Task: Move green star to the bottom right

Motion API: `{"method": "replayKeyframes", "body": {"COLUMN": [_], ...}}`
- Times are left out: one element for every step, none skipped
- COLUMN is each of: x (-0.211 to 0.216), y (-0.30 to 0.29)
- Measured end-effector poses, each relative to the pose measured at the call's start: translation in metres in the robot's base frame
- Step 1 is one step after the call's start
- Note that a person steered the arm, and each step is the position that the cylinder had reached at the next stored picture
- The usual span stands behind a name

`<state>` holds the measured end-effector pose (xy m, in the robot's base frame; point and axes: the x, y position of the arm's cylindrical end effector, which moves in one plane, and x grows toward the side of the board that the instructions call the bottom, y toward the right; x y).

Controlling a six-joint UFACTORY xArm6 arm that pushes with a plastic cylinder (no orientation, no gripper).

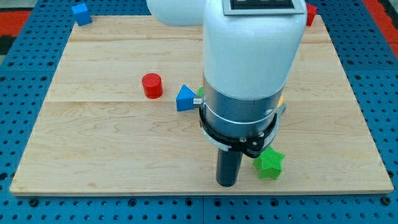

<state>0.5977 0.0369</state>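
The worktop (112, 149) is a pale wooden board on a blue pegboard, and my own white and grey arm body blocks much of its middle and the view's top. I carry no pincer at all, so there is nothing to open or shut and nothing held; I end in a dark rod, and my tip (226, 185) rests near the board's bottom edge, a little right of centre.

The green star (270, 163) lies just to the view's right of my tip, very near it, though I cannot tell whether they touch. It sits in the lower right part of the board but well short of the corner. I judge the task partly done: the star needs pushing further toward the view's right and slightly down.

The other blocks are apart from this: a blue triangular block (185, 99) beside my arm, a red cylinder (152, 85) to its left, a blue block (80, 12) at the top left corner, and a red block (310, 14) at the top right. A sliver of yellow (281, 99) shows behind my arm, its shape hidden.
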Motion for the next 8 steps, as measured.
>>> {"method": "replayKeyframes", "body": {"x": [-0.01,-0.017,-0.017,-0.017,-0.017,-0.017,-0.018,-0.039], "y": [0.0,0.004,0.035,0.076,0.116,0.156,0.166,0.153]}}
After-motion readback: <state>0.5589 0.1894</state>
